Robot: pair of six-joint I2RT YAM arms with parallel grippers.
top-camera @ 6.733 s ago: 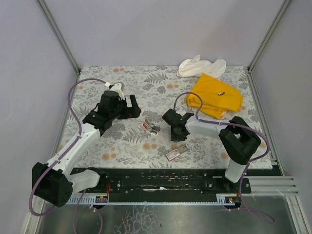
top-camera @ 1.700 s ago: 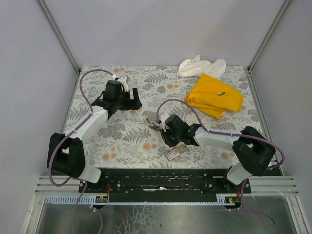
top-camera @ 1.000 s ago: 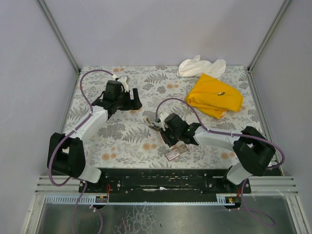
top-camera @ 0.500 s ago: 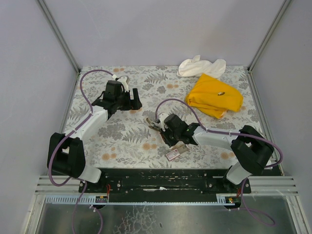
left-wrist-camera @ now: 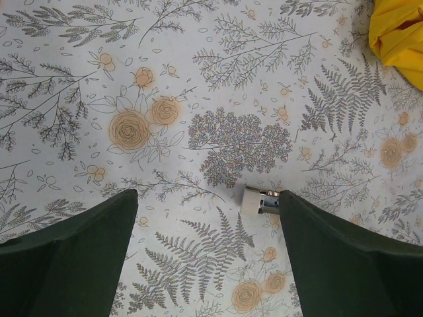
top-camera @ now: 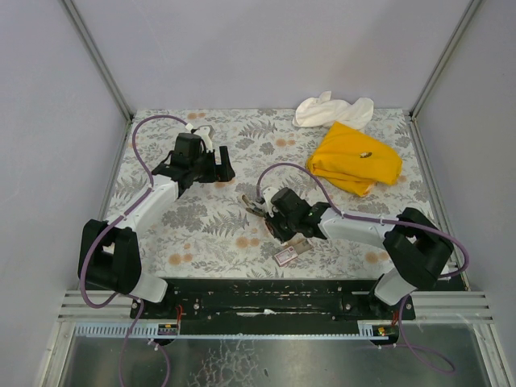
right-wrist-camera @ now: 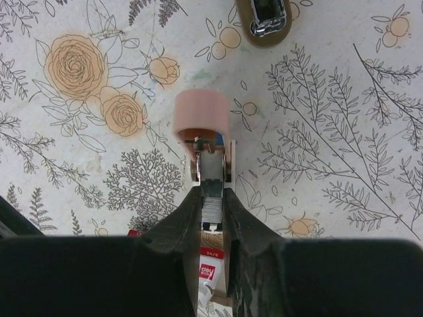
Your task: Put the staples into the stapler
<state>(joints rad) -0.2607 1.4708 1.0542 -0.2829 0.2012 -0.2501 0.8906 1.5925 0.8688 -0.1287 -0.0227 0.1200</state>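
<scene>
We find the cell enclosed by plain pale lavender-grey wall panels at the back and both sides, joined at the corners by bare aluminium frame posts. The work table carries a white sheet printed with grey ferns and orange flowers, lying flat. A black metal mounting rail runs along its near edge, with a scuffed steel plate below. Lighting is even and diffuse; shadows are soft.

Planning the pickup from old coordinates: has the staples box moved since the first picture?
No. The staples box lies where it was, the same short gap beyond the black base rail at the table's near edge.
</scene>
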